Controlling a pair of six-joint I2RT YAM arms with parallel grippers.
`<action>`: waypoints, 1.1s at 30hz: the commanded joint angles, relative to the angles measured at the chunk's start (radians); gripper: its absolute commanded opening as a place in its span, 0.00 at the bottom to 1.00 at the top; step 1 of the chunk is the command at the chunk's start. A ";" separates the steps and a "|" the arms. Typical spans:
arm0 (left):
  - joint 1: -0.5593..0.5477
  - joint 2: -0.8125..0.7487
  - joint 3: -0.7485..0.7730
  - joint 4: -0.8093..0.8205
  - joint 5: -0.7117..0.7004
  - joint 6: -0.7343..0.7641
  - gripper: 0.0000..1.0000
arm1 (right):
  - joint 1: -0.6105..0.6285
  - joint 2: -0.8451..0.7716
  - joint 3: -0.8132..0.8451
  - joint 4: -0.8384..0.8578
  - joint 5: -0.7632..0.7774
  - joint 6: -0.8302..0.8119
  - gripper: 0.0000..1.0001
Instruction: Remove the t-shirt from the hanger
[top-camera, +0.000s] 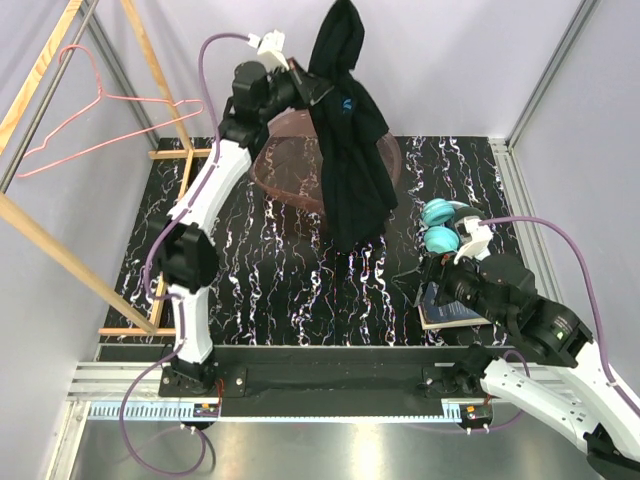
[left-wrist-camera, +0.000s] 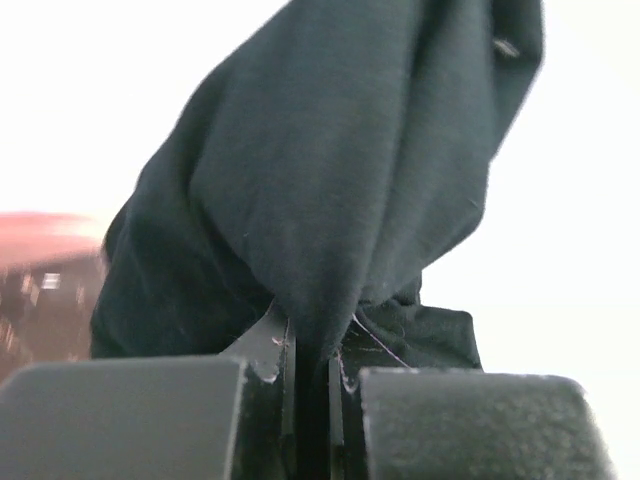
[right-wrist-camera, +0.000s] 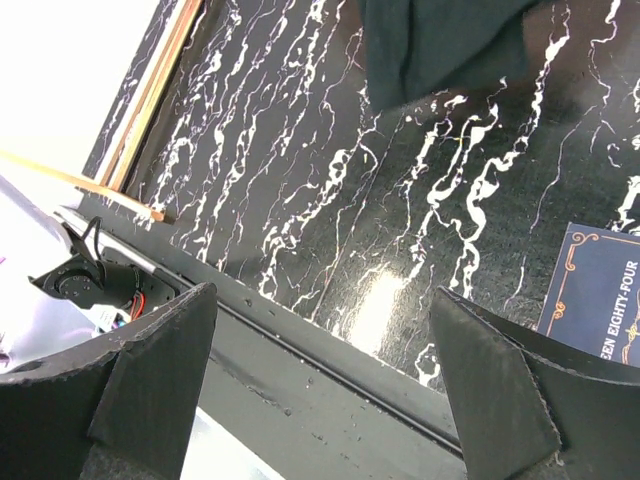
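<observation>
The t-shirt (top-camera: 348, 150) is hiding our left pincer (top-camera: 308, 90) tips at upper centre; that raised arm is clamping cloth. Our right pincer (top-camera: 438, 227) is gaping wide, lower right.

t-shirt (top-camera: 348, 150) above basket (top-camera: 285, 168) at rear, hanger (top-camera: 102, 96) far left, book (top-camera: 445, 313) right

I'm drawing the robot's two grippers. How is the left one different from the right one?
The left gripper is shut, pinching the black t-shirt; the right gripper is open and holds nothing. The left gripper is raised high with the t-shirt dangling; the right gripper is lower but still well above the table, near a dark blue book. Both have two dark fingers.
</observation>
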 joint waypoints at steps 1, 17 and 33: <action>-0.002 0.029 0.279 0.169 0.023 -0.007 0.00 | -0.005 -0.006 0.052 -0.015 0.044 0.012 0.95; 0.032 0.028 0.051 0.048 0.076 0.036 0.00 | -0.003 0.024 0.039 0.013 0.041 0.025 0.95; -0.166 0.110 -0.089 -0.539 -0.529 0.675 0.31 | -0.004 0.046 -0.002 0.040 -0.025 0.100 0.95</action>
